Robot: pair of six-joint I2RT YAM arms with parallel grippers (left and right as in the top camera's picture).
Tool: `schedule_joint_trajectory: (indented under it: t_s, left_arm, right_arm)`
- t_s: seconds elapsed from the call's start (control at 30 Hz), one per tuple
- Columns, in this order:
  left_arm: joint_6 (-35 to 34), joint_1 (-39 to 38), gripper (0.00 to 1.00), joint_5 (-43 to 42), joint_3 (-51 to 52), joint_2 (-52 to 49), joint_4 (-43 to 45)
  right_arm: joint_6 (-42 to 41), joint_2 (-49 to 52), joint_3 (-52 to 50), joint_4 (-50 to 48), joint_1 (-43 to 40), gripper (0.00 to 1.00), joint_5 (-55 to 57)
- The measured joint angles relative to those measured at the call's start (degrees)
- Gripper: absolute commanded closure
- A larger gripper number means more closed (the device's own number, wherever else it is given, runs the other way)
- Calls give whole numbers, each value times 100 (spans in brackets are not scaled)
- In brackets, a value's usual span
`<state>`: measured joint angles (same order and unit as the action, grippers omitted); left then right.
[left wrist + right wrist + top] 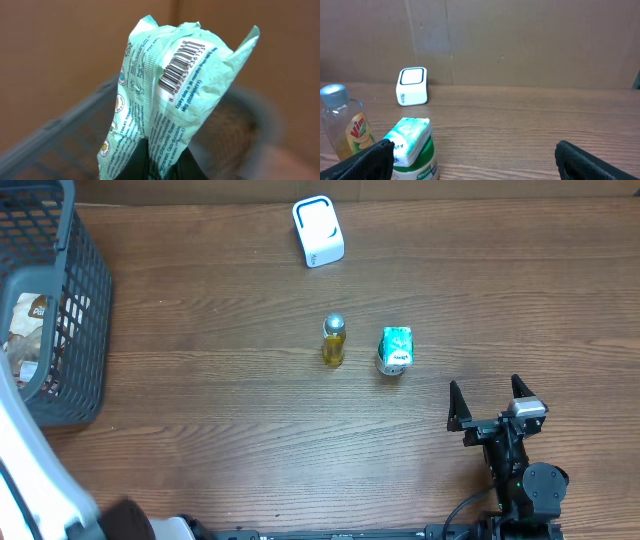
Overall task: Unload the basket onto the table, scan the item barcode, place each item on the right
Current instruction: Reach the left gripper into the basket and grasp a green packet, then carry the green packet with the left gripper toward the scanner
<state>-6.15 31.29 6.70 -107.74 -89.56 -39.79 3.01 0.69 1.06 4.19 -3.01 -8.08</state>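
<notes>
- While the left gripper (pixel 161 162) stands clamped on the lower end of a crinkled mint-green plastic packet (pixel 170 95), the packet rises upright before the wrist camera, its black barcode (pixel 182 65) facing the lens (printed near the top, tilted).
- Behind and below the packet, blurred, shows the dark grey plastic mesh basket (pixel 85 330), which sits at the left edge of the brown wooden table (pixel 200 400).
- At the table's near right, the right gripper (pixel 486 395) hangs still well above the surface, its jaws wide apart.
- At the far middle stands a white boxy scanner with a dark-rimmed face (pixel 318 230).
- Mid-table stand a yellow bottle with a silver cap (pixel 333 340) and, just beside it, a green-and-white tub (pixel 395 350).
</notes>
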Motion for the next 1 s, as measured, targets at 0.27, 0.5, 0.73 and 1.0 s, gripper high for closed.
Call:
schedule_joint_trajectory:
  t_s: [0.27,0.5,0.73,1.0]
  left_arm:
    - [-859,-538,96,-2118,-37,756,-1980]
    - [-1067,-1213,96,-2627,339,323,-3156]
    - [-1193,-2269,96,-2529,1526,-356,-2907]
    - [-1786,-3639,96,-1797,2535,-1150,-2133]
  right_arm:
    - [-2,0,0,0,0,0,0]
    - [0,0,0,-2,0,0,-2]
    - [0,0,0,-2,0,0,-2]
    - [2,0,0,2,0,0,0]
